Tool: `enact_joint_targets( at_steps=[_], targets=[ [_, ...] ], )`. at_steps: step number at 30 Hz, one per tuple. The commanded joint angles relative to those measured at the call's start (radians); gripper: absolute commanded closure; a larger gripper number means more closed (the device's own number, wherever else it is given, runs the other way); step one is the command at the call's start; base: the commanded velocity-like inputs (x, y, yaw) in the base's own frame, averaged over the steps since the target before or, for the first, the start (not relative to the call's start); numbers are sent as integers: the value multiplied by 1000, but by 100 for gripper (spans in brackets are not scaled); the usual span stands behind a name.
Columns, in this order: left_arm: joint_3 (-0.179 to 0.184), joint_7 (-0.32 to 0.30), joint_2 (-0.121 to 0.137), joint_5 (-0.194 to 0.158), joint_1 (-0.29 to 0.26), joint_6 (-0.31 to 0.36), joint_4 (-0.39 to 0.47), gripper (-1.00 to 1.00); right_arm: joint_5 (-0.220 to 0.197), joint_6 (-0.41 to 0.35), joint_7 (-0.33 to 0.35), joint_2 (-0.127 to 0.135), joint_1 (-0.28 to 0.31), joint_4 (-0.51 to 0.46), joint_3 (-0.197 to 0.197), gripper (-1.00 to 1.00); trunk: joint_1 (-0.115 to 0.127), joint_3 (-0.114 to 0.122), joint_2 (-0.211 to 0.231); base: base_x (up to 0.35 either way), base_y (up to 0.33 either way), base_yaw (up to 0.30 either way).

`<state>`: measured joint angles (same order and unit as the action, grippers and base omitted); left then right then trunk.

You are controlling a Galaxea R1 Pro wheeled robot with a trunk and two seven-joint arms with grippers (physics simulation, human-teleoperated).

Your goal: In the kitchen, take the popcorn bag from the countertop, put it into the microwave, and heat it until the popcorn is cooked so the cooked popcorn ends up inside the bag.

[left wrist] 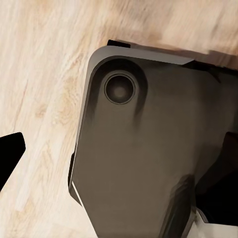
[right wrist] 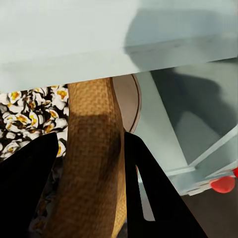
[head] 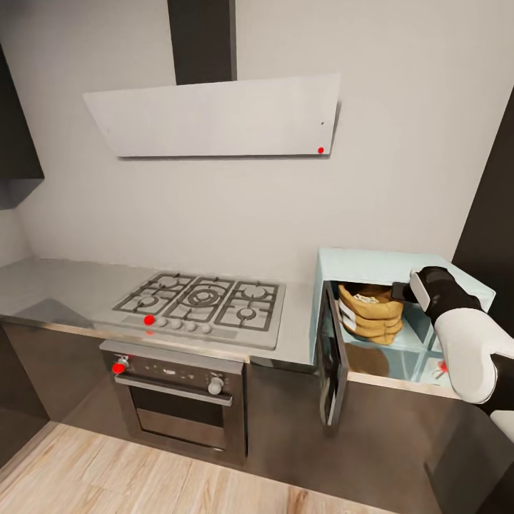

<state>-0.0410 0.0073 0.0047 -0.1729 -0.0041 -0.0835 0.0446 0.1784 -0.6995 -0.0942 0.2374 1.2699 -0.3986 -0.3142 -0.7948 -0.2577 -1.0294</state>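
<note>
One popcorn bag (head: 371, 312) in one open microwave (head: 371, 268) | right hand (right wrist: 89, 163) pinching bag rim | left hand state unclear

Microwave (head: 371, 265) doorway open, popcorn bag (head: 371, 312) inside; clear countertop (head: 64, 285) leftward.

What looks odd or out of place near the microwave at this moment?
The microwave door hangs wide open, and the popcorn bag sits inside, leaning slightly. The right gripper is closed on the bag's rim, with popped popcorn showing in the bag's mouth. Nothing looks spilled or damaged.
</note>
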Motion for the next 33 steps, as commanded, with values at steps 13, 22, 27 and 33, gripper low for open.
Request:
enact_joint_targets(
  at_steps=[13,22,27,33],
  targets=[
    [-3,0,0,-4,0,-2,0,-100,11,-4,7,-3,0,13,-5,-100,0,-1,-1,0,0,0],
    [-3,1,-1,-4,0,-2,0,-100,12,-16,15,-2,0,11,-5,-100,0,-1,-1,0,0,0],
    [-3,2,-2,-5,0,-2,0,-100,29,-21,203,16,0,-8,-3,-100,0,-1,-1,0,0,0],
    [-3,2,-2,-4,0,-2,0,-100,31,-19,347,83,0,-9,6,-100,0,-1,-1,-75,0,0]
  ],
)
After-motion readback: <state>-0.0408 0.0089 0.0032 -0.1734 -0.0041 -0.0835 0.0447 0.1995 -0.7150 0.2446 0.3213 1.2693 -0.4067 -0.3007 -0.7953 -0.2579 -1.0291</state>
